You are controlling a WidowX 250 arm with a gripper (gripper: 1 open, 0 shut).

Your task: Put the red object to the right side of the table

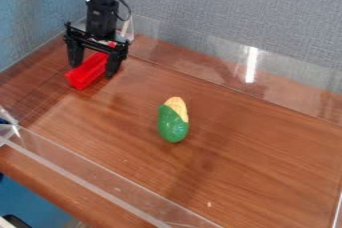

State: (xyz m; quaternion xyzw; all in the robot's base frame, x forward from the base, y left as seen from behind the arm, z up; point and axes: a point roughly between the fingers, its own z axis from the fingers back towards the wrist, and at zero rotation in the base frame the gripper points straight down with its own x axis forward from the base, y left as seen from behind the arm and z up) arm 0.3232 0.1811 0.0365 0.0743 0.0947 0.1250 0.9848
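Observation:
The red object [88, 72] is a bright red elongated block lying at the far left of the wood-grain table [227, 172], close to the back wall. My gripper [98, 60] hangs over it, open, with its two black fingers straddling the block's middle. Whether the fingers touch the block cannot be told. The black arm rises straight up behind it and out of the frame's top.
A green-and-yellow toy corn [174, 120] lies near the table's middle. Low clear acrylic walls [120, 194] border the table at front, left and back. Bare wood stretches to the right of the corn.

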